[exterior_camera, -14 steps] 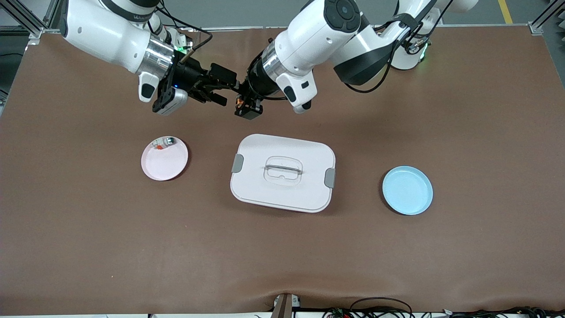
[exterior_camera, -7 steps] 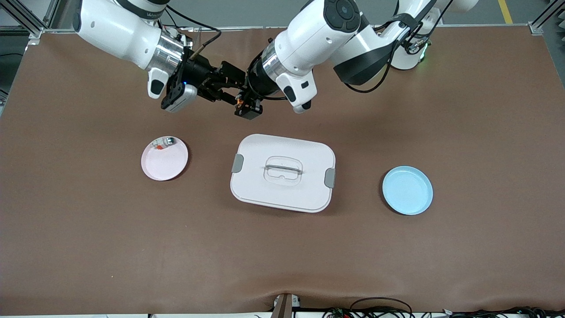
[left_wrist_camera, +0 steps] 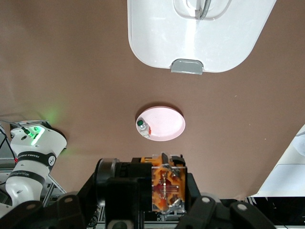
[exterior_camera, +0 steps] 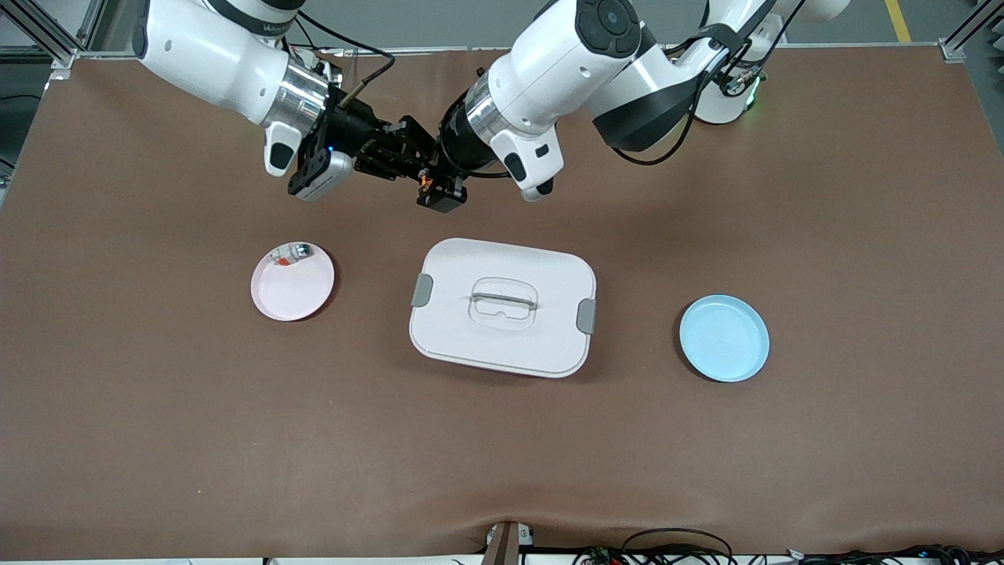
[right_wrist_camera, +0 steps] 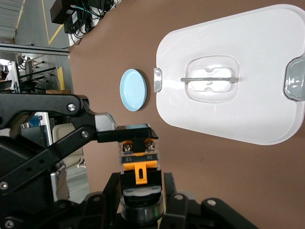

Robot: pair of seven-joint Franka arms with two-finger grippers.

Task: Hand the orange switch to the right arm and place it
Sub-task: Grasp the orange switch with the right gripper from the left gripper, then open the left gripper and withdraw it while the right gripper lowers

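The orange switch point(exterior_camera: 426, 182) is held up in the air between the two grippers, over the bare bench point(exterior_camera: 502, 455) just past the edge of the white lidded box point(exterior_camera: 502, 308) that faces the robots' bases. In the right wrist view the switch point(right_wrist_camera: 138, 160) is seen with its orange face and clear body toward the camera and its dark round end lowest, set between the right gripper's fingers point(right_wrist_camera: 107, 191), while the left gripper's fingers point(right_wrist_camera: 102, 128) are pinched on its upper black part. In the left wrist view the switch point(left_wrist_camera: 167, 183) is seen gripped at the tip of the left gripper point(left_wrist_camera: 167, 210), with the right gripper's dark body point(left_wrist_camera: 119, 186) pressed up beside it. The left gripper point(exterior_camera: 439, 188) is thus closed on the switch; whether the right gripper point(exterior_camera: 404, 161) has already clamped on it or is only spread around it cannot be told. A pink plate point(exterior_camera: 292, 281) is set on the bench toward the right arm's end, with a small whitish part point(exterior_camera: 290, 254) lying near its rim. A blue plate point(exterior_camera: 724, 338) is set toward the left arm's end, and the white box lies between the two plates.
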